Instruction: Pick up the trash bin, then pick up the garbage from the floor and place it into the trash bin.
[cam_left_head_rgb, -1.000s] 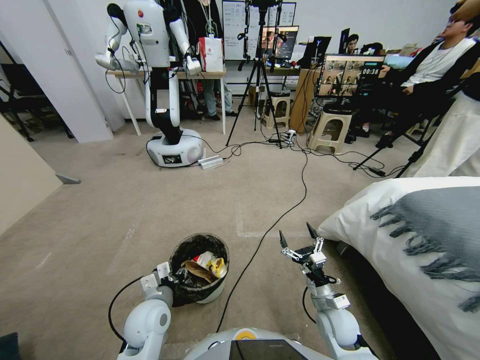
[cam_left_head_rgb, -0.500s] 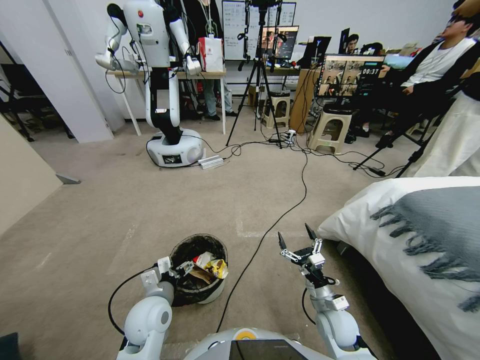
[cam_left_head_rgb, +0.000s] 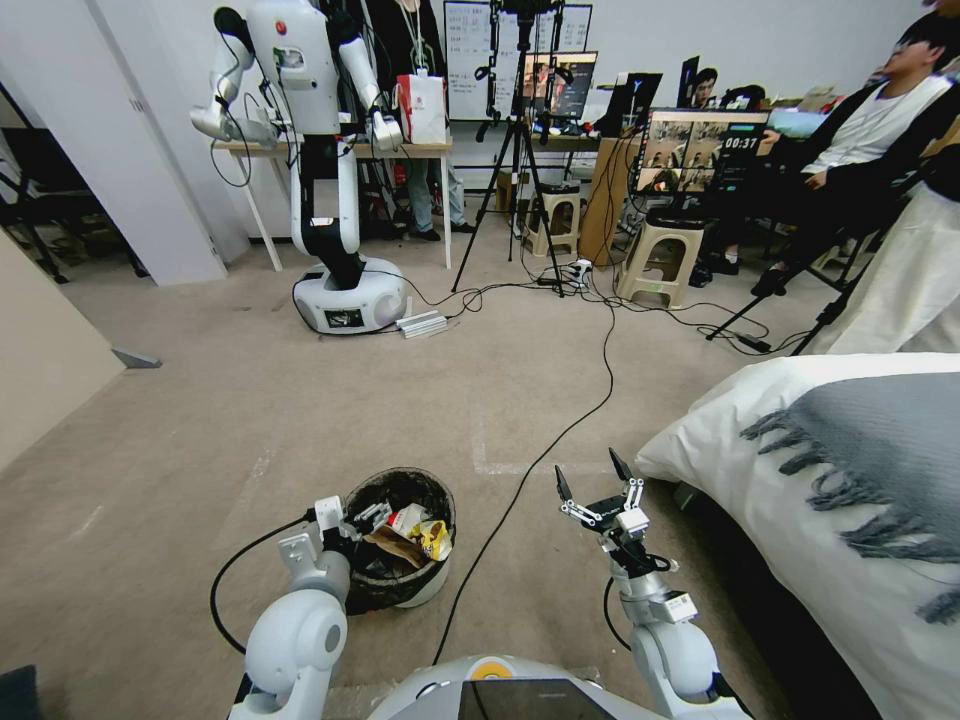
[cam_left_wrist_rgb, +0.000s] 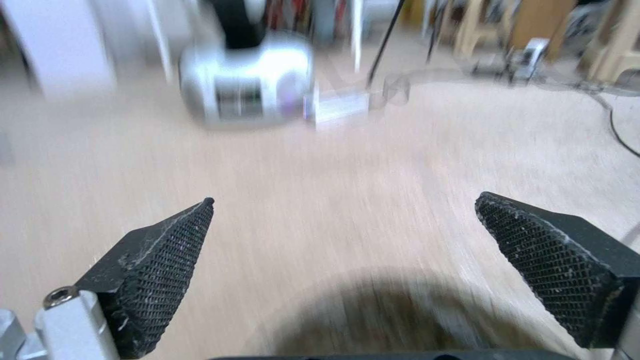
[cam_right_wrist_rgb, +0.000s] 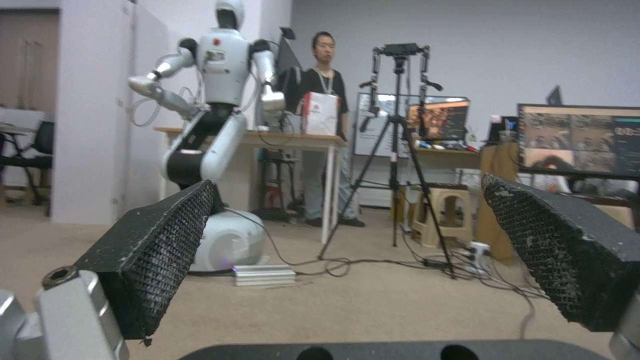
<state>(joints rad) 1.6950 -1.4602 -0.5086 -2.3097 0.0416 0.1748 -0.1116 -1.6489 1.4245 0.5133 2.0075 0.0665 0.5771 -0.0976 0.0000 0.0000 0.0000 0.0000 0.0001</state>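
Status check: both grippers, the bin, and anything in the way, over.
Left gripper open at trash bin rim, holding nothing. Right gripper open, empty, raised beside bed. Garbage inside bin. Black cable crosses floor between the arms.

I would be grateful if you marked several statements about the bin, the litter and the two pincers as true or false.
1. The trash bin stands on the carpet with its black liner over the rim. True.
2. The bin holds no litter. False: the garbage, with yellow and red-and-white wrappers, lies inside it.
3. The left pincer is shut on the bin's rim. False: its fingers are spread apart, with nothing between them, at the bin's near left edge.
4. The right pincer is open and holds nothing. True.
5. The right pincer hovers above the bin. False: it is off to the bin's right, near the bed.
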